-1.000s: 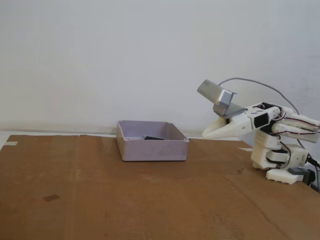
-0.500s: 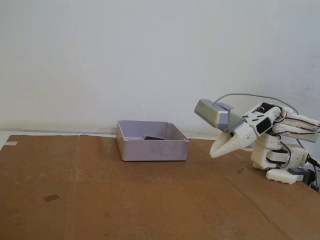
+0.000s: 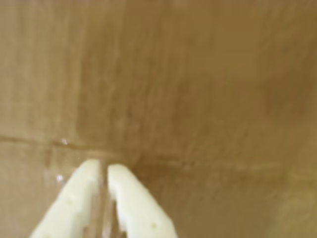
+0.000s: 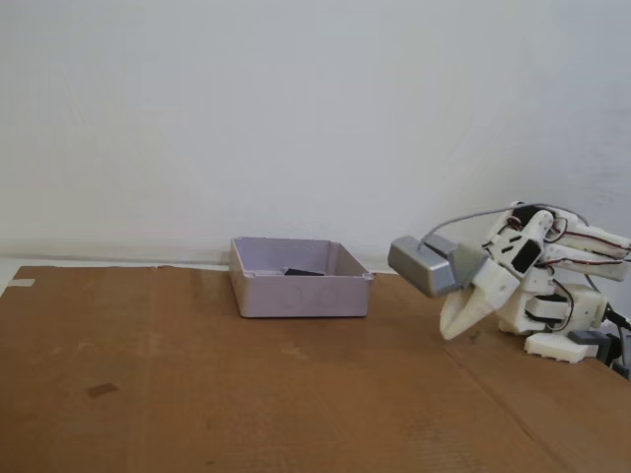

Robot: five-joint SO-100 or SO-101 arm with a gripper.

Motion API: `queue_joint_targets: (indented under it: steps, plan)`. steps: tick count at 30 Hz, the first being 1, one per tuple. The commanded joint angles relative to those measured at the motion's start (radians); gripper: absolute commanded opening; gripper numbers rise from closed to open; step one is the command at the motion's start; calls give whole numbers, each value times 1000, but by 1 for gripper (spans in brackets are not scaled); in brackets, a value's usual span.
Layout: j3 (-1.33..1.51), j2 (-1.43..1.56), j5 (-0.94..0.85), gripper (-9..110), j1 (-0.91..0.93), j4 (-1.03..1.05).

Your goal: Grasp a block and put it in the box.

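In the fixed view the pale lavender box stands on the brown cardboard, left of the arm. A black block lies inside it, only its top showing over the wall. My white gripper is folded down at the right, tips close to the cardboard, well to the right of the box. The wrist view shows the gripper from above with its two pale fingers almost together and nothing between them, over bare cardboard with a crease.
The grey metallic camera module rides on the wrist. The arm's white base sits at the right edge with cables. A small dark mark is on the cardboard at the left. A white wall stands behind.
The gripper has tipped downward and pulled back to the right, from level beside the box's height to pointing at the cardboard. The block stays in the box.
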Motion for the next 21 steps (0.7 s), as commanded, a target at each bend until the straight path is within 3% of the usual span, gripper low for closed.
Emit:
queue_joint_targets:
  steps: [1, 21]
  plan:
    - [43, 41, 8, 0, 5, 74]
    - [43, 41, 60, 0, 8, 304]
